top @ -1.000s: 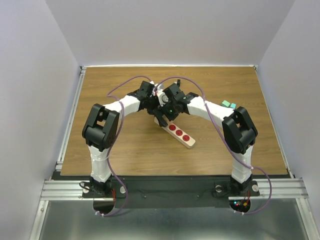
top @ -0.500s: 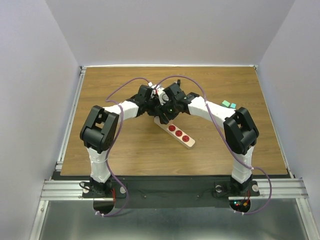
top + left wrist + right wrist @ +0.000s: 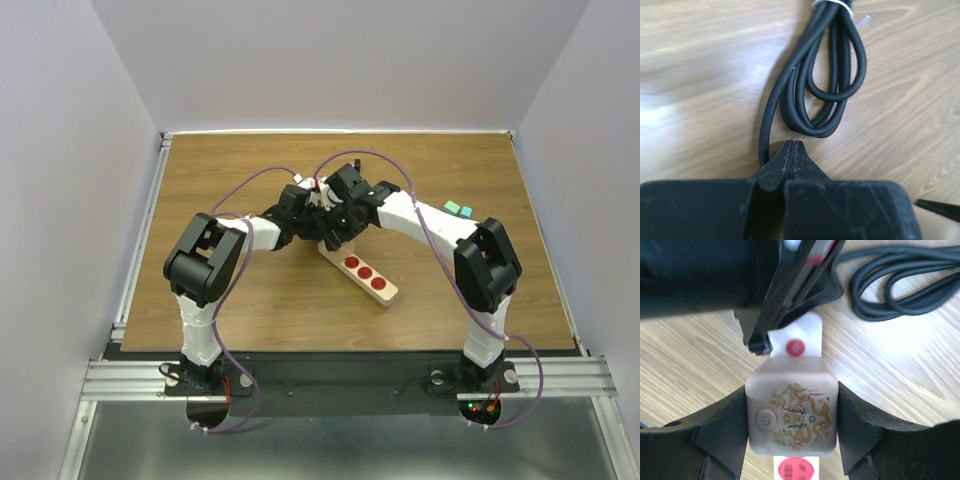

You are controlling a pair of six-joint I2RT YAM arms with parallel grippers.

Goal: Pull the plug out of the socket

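Right gripper [image 3: 792, 440]: fingers [image 3: 725, 427] are clamped against both flanks of the plug [image 3: 790, 405] — a beige square block bearing a gold dragon motif and a power symbol. The plug sits seated on the socket [image 3: 365, 272], at its far end; three red outlets show on the near run of the strip.

Left gripper [image 3: 791, 150]: fingertips are pressed together with nothing seen between them, low over the strip's far end, just beyond the plug. A bundled black cord [image 3: 840, 65] lies just beyond the tips.

Surface — a wood-grain table [image 3: 250, 290]; the socket lies diagonally near centre. A small teal object [image 3: 458, 209] sits at right. Plain pale walls [image 3: 330, 60] enclose three sides.
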